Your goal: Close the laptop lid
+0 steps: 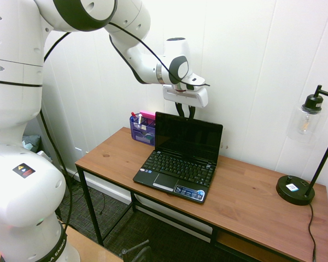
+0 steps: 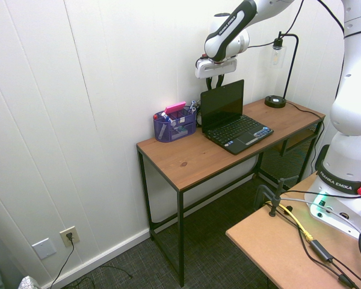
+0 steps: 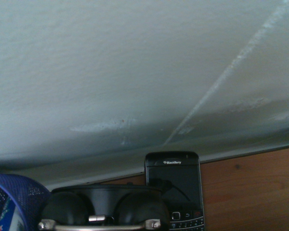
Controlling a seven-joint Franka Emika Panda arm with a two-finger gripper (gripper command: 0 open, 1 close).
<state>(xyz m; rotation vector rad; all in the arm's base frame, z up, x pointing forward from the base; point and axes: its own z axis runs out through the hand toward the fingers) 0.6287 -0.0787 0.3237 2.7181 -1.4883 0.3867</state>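
Blue mesh organizer [image 1: 142, 128] at back of wooden desk [image 1: 246, 199], holding pens and a pink item. Laptop lid [image 1: 188, 137] upright, still open, display facing desk front, long axis parallel to wall [image 1: 251, 65]. Gripper [image 1: 185, 113] behind lid's top edge, fingers partly closed, gripping nothing. BlackBerry phone [image 3: 176, 190] lying behind laptop. Black lamp [image 1: 303, 158] at desk end.

The laptop lid [image 1: 188, 140] stands near the wall [image 1: 246, 60]; desk [image 1: 251, 199] front is open.
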